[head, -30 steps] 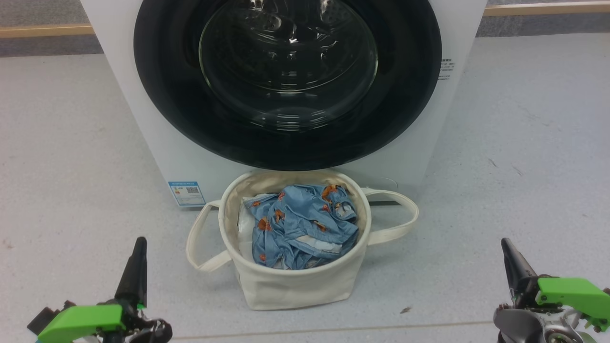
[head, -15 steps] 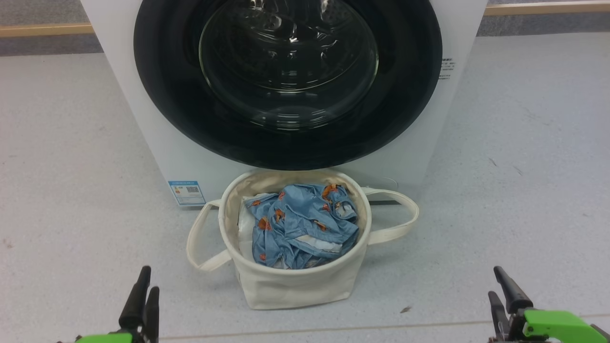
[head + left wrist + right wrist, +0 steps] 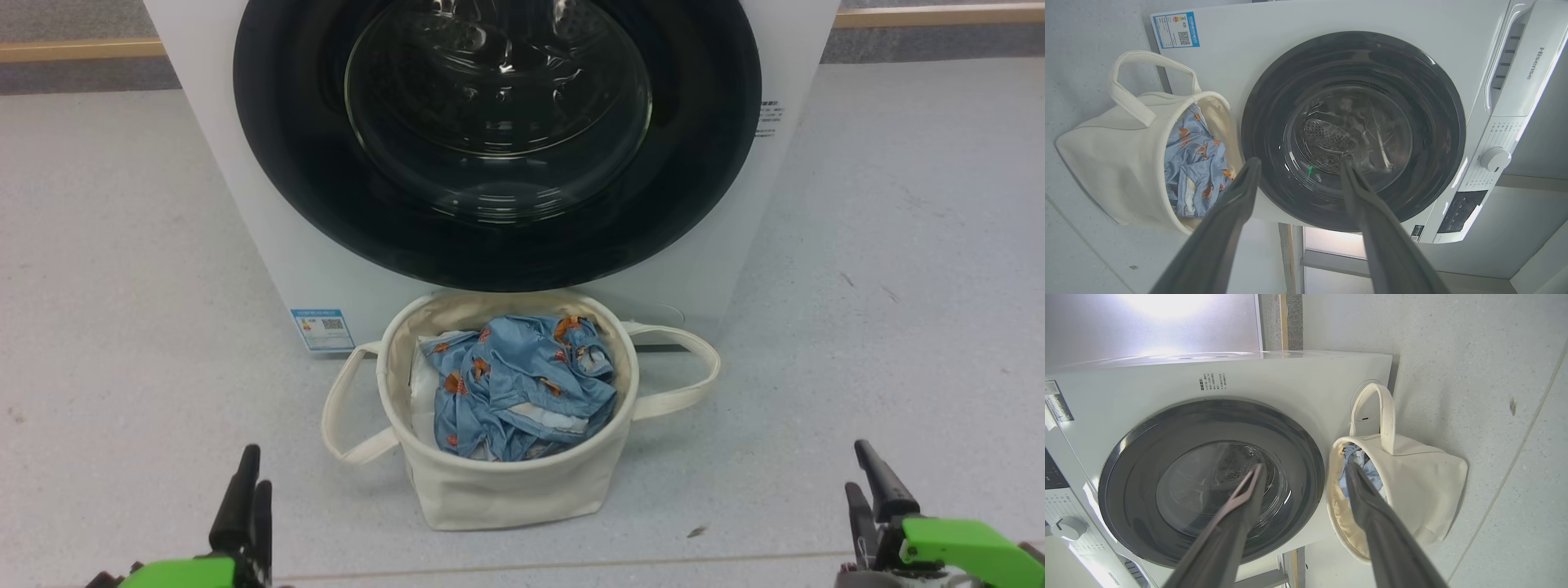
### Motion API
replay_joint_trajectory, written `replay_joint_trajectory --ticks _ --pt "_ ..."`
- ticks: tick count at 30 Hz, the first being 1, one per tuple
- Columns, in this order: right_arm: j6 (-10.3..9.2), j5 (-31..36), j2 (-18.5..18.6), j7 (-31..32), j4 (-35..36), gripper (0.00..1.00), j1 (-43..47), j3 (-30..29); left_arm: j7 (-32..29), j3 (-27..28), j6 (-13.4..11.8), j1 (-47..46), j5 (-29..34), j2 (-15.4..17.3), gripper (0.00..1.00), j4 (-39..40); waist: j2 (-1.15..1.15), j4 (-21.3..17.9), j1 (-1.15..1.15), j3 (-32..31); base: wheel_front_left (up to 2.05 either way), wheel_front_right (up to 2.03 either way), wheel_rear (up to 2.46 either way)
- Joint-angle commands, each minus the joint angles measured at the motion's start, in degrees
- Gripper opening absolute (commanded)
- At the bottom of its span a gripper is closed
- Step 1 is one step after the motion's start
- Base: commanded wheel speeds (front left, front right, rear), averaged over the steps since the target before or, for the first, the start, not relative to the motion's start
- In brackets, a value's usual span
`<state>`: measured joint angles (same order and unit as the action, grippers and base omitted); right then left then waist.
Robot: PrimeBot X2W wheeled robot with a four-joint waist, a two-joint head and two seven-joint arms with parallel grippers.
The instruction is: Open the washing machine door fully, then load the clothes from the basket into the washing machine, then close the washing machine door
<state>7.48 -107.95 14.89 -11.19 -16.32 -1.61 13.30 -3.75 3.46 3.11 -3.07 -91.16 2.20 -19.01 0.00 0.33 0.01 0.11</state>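
The white washing machine point(image 3: 245, 204) stands ahead with its black-rimmed washing machine door point(image 3: 498, 253) shut flat against the front. On the floor before it sits the cream basket point(image 3: 506, 490), holding the blue bear-print clothes point(image 3: 522, 384). My left gripper point(image 3: 255, 467) is low at the left and my right gripper point(image 3: 856, 466) low at the right, both short of the basket and touching nothing. In the wrist views the left gripper point(image 3: 1299, 161) and the right gripper point(image 3: 1303, 467) are open and empty, pointing at the door point(image 3: 1274, 102) and basket point(image 3: 1425, 473).
A plain white bundle point(image 3: 420, 392) lies under the clothes at the basket's left side. The basket's loop handles point(image 3: 678, 384) stick out to both sides. A blue label point(image 3: 322, 329) marks the machine's lower left. The control dial point(image 3: 1494, 158) sits on the top panel.
Both grippers have gone from shut to open and now sit lower in the head view. Basket, clothes and door have not moved.
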Motion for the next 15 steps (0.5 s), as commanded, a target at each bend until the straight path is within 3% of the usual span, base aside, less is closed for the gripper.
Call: replay_joint_trajectory --ticks 1,9,15 --pt "0.0 1.25 0.4 -0.47 1.93 1.0 -2.97 -0.91 0.58 -0.03 0.53 -3.12 1.01 1.01 1.0 1.44 0.0 0.02 -0.01 0.0 0.0 0.0 0.0" --pt "0.0 8.76 0.15 -0.74 2.29 1.0 -3.6 -1.17 2.29 -1.27 0.82 -3.77 6.61 1.95 1.0 0.94 0.0 0.17 -0.01 0.02 0.0 0.0 0.0" --pt "0.0 18.69 0.26 -0.93 4.45 1.0 -3.98 -0.46 3.3 -1.59 0.83 -3.8 17.02 2.53 1.0 3.19 0.0 0.33 -0.01 0.23 0.0 0.0 0.0"
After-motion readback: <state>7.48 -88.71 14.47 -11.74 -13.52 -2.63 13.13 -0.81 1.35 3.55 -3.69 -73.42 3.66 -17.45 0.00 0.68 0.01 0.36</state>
